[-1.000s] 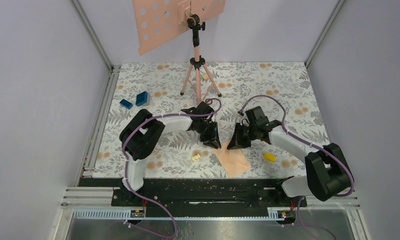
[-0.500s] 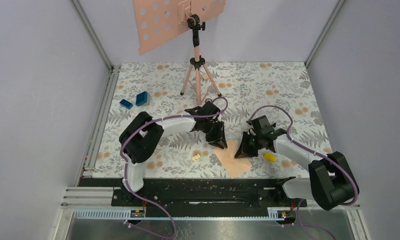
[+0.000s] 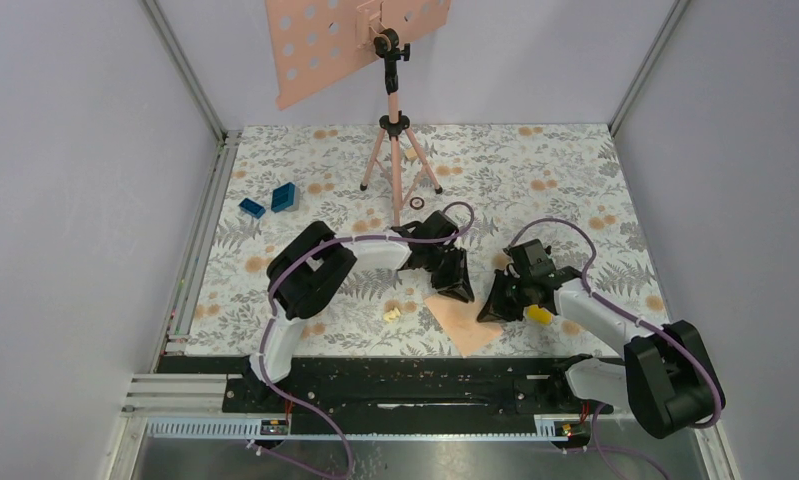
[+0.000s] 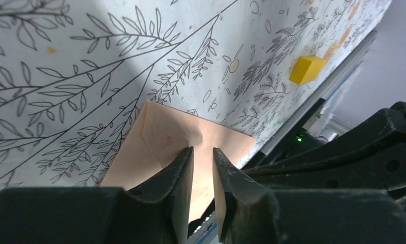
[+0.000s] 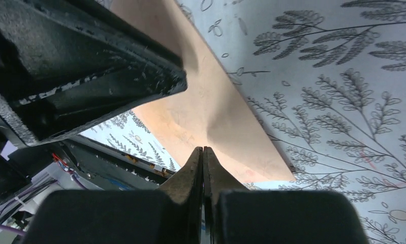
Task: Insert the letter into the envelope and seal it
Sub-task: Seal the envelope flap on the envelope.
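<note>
Since the letter shows in no view, I cannot confirm whether it is inside the envelope; I can only judge from how flat the paper lies.

Across the floral table (image 3: 575,170), both arms reach in to the lower centre of the overhead frame. The envelope (image 3: 467,325) lies there flat, close to the black rail at the near edge. No raised flap is visible from either wrist view.

Left gripper (image 3: 457,292): over the envelope's upper corner. Its fingers stand a narrow slit apart, and I see nothing between them.

Right gripper (image 3: 489,312): at the envelope's right edge. Its fingers are pressed together tip to tip, holding nothing that I can see. I cannot tell whether they touch the paper.

Yellow block (image 3: 540,315): just beside the right gripper.

Risks, in my judgement:
- Closed fingertips dragging on thin paper could skid the envelope toward the rail instead of creasing the flap.
- The two grippers are near each other; a small sideways error could make them collide.
- A swing of the right wrist could knock the yellow block.
</note>
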`<state>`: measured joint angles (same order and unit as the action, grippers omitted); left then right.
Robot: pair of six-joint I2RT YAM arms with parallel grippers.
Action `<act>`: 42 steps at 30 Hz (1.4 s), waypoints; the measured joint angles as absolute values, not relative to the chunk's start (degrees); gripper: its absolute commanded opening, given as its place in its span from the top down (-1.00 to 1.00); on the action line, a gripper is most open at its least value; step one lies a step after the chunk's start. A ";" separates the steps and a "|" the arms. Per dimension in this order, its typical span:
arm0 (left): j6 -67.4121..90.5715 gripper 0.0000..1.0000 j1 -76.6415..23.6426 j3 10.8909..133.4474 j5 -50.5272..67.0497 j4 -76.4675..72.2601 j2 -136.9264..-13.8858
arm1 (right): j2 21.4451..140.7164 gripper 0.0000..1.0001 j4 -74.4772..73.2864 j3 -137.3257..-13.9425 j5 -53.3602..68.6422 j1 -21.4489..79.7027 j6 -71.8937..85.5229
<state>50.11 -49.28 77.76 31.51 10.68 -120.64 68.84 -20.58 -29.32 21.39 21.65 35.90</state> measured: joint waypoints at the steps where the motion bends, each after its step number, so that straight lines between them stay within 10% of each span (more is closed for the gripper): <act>1: 50.09 0.55 -49.28 77.60 31.51 10.83 -121.27 | 68.69 1.00 -20.62 -29.19 21.12 21.41 35.90; 42: 50.22 0.57 -48.36 71.46 33.06 10.85 -117.91 | 80.18 1.00 -2.70 -26.68 26.76 26.26 45.78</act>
<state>50.22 -48.36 71.46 33.06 10.85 -117.91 80.18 -2.70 -26.68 26.76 26.26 45.78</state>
